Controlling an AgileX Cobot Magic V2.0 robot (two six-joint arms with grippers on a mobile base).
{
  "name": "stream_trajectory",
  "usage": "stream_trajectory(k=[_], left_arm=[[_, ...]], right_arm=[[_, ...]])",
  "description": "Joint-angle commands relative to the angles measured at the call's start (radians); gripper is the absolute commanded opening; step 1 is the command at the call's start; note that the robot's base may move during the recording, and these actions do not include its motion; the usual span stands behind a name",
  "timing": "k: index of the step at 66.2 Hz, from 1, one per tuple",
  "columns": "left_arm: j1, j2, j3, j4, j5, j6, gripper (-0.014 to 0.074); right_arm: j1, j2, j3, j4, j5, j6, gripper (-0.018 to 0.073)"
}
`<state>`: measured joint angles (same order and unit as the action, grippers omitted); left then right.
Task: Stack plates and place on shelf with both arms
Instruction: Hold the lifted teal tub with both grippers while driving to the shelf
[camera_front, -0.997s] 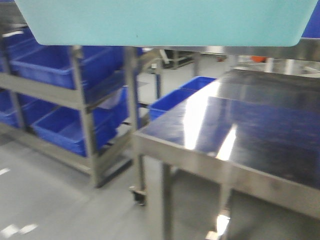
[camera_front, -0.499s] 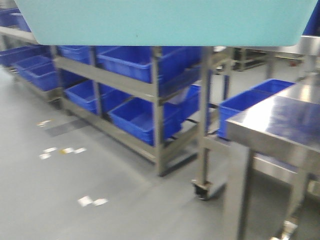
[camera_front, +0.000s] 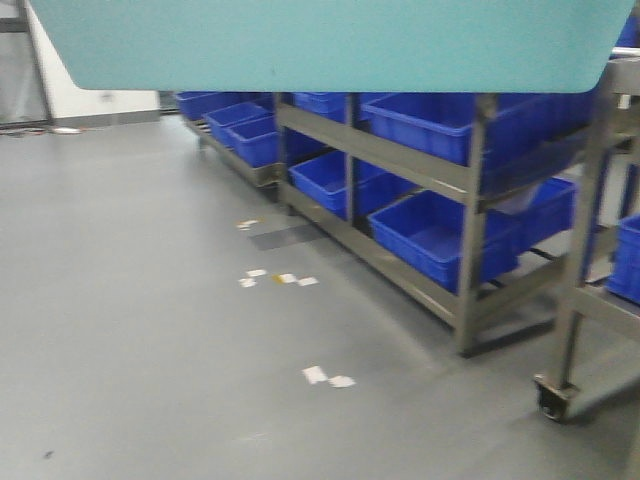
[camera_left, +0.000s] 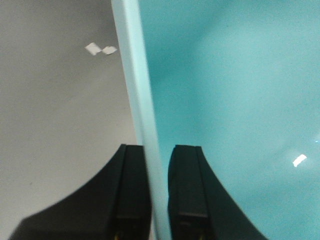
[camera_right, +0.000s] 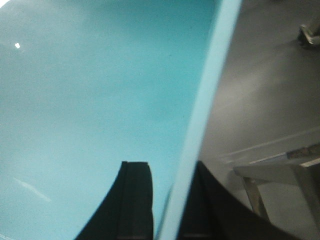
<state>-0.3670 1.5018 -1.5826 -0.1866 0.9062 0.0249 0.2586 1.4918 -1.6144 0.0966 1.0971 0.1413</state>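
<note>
A wide turquoise plate (camera_front: 320, 45) fills the top of the front view, held up off the floor between both arms. In the left wrist view my left gripper (camera_left: 159, 147) is shut on the plate's pale left rim (camera_left: 135, 90), one black finger on each side. In the right wrist view my right gripper (camera_right: 169, 165) is shut on the right rim (camera_right: 210, 90) the same way, with the plate's face (camera_right: 90, 90) to its left. A steel shelf (camera_front: 400, 160) runs along the right of the front view, below and beyond the plate. Only one plate is held.
Blue bins (camera_front: 440, 240) fill the shelf's tiers. A steel leg on a caster (camera_front: 552, 397) stands at the right edge. Grey floor with white tape marks (camera_front: 325, 377) spreads to the left, up to a white wall (camera_front: 90, 100).
The front view has swung left: the steel table has left the frame and the shelf with bins has slid to the right. The plate stays held in the same place.
</note>
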Motion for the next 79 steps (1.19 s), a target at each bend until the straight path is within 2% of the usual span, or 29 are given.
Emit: stream_trajectory(k=[1,79], left_arm=[[-0.030,-0.048,-0.033,-0.154,-0.068,0.023,0.0087],[-0.030,-0.048,-0.033,-0.154,-0.068,0.023,0.0087]], right_arm=[[0.020,-0.046,-0.043,0.150,-0.108,-0.035,0.0055],[0.020,-0.046,-0.043,0.150,-0.108,-0.035,0.0055]])
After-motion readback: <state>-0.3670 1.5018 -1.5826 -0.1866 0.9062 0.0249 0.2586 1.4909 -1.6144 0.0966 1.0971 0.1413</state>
